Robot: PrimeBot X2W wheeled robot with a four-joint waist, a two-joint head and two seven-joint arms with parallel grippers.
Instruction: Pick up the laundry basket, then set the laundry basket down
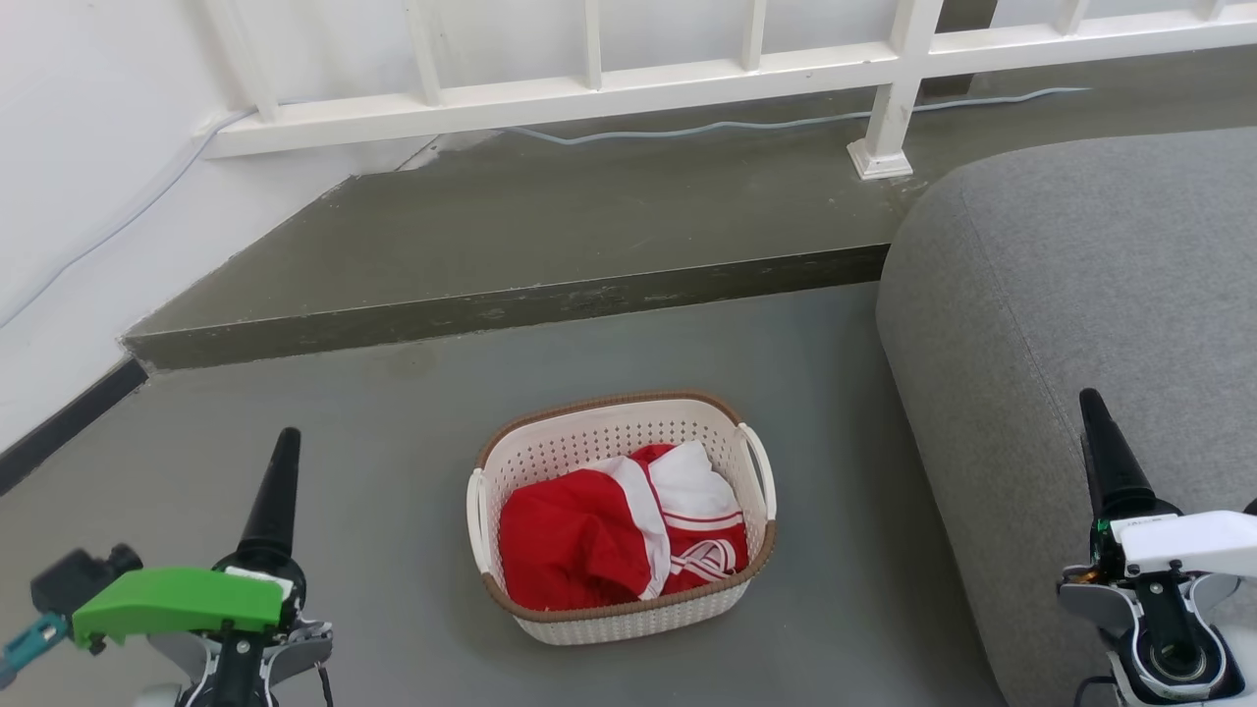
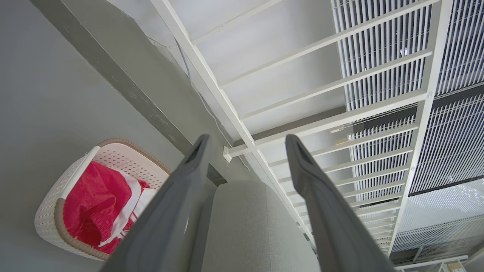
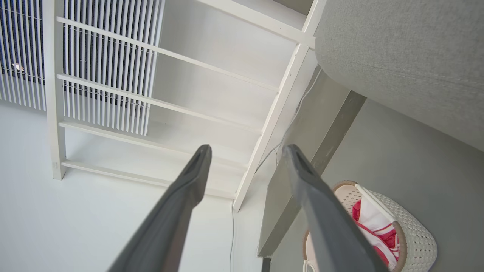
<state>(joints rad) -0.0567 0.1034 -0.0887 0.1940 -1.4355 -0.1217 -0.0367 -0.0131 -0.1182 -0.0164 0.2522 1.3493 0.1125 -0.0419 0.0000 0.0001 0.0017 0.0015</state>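
1. Currently: laundry basket (image 1: pixel 599 442) sits upright on the grey floor (image 1: pixel 393 442), centred ahead of the robot, between the two arms and near the grey sofa (image 1: pixel 1080 295) on its right. Nothing touches it.
2. Left gripper (image 2: pixel 247 139): fingers spread wide, nothing between them. It hangs well apart from the basket, off to its left.
3. Right gripper (image 3: pixel 246 149): likewise wide and empty, raised by the sofa's edge, well apart from the basket.
4. Step in hand, as I judge it: the reach for the pickup, not yet begun.
5. To do it well:
   - Lower both arms together, one to each white side handle (image 1: pixel 764 471).
   - Close on both at matching height and lift level so the load doesn't slide.
   - The right arm has little room by the sofa, so come in from above, not sideways.
   - The handles look thin; seat them deep between the fingers.
6. Count:
   - one basket, two handles
   - one bundle of red-and-white cloth (image 1: pixel 589 540) inside; number of pieces unclear
   - two grippers, two fingers each
   - one sofa
   - one white railing (image 1: pixel 589 88)
   - one raised ledge (image 1: pixel 589 226), with one cable (image 1: pixel 687 128) along it
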